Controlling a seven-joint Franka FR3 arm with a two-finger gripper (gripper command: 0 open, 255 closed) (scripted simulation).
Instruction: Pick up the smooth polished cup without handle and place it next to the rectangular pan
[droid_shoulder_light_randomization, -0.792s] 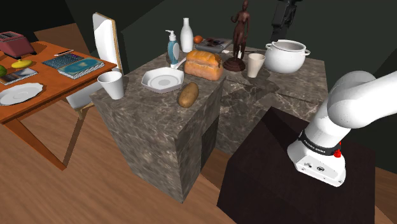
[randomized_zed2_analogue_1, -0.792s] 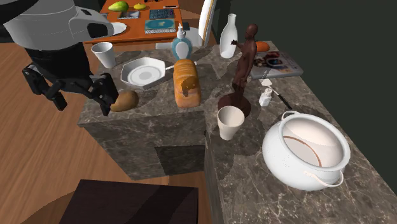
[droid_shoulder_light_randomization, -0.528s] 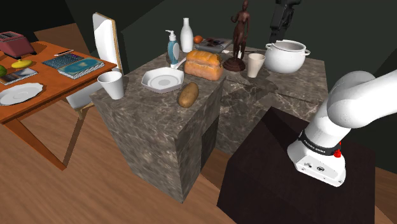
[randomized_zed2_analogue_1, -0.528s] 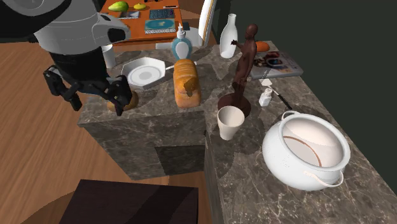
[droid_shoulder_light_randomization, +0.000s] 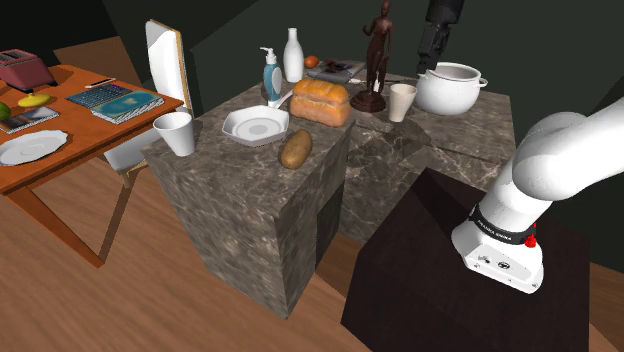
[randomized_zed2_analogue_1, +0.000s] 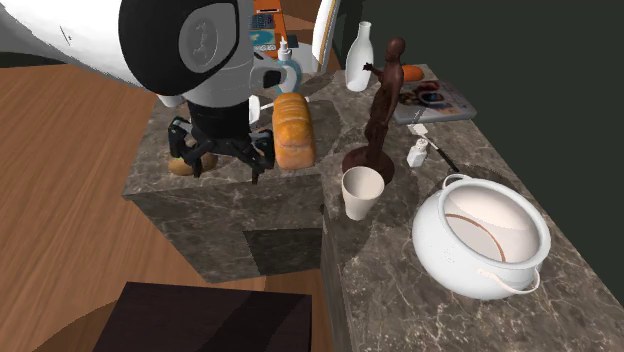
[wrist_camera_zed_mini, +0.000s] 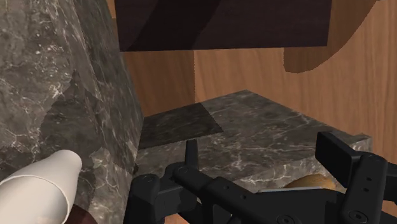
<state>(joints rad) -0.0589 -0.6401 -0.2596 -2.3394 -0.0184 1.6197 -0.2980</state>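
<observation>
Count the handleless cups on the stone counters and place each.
2. One white cup at the corner of the counter nearest the orange table; another cup between the figurine and the white pot. The arm may hide more.

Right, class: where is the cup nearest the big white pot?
In the shoulder view the cup stands upright on the stone counter, between the brown figurine at its left and the white pot at its right.

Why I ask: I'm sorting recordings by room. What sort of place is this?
Likely a home kitchen or dining area: a marbled counter holds a loaf and a white pot, and a wooden table beside it carries a plate.
</observation>
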